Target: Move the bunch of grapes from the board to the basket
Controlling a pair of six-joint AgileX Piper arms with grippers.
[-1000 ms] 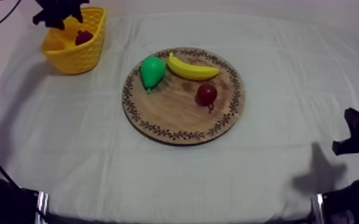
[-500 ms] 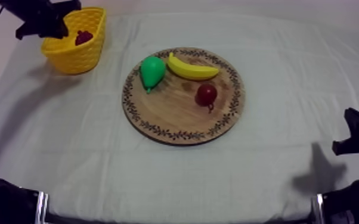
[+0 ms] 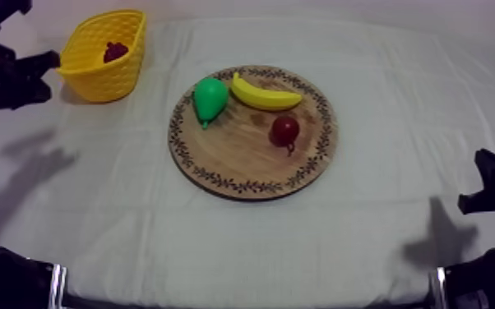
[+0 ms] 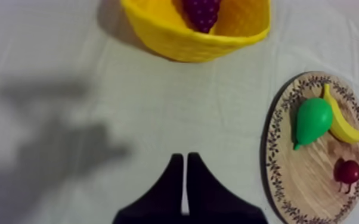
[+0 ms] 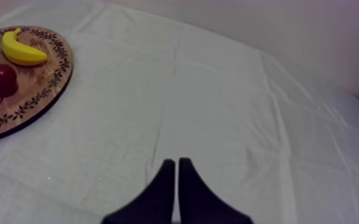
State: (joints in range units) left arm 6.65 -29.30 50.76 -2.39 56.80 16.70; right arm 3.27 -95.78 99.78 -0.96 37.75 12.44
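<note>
The bunch of grapes (image 4: 201, 12) lay inside the yellow basket (image 4: 182, 44), well apart from the wooden board (image 4: 310, 179) bearing the pear (image 4: 312, 119), banana (image 4: 342, 122) and small red fruit (image 4: 349, 171). The left jaws were pressed together, empty, over the worktop (image 4: 50, 47) near the basket. The right jaws were likewise pressed together, beside the board.

Top view slants down over whole worktop (image 3: 136, 222); left wrist looks steeply down, right wrist low, oblique; all share wooden board (image 3: 247, 164).
</note>
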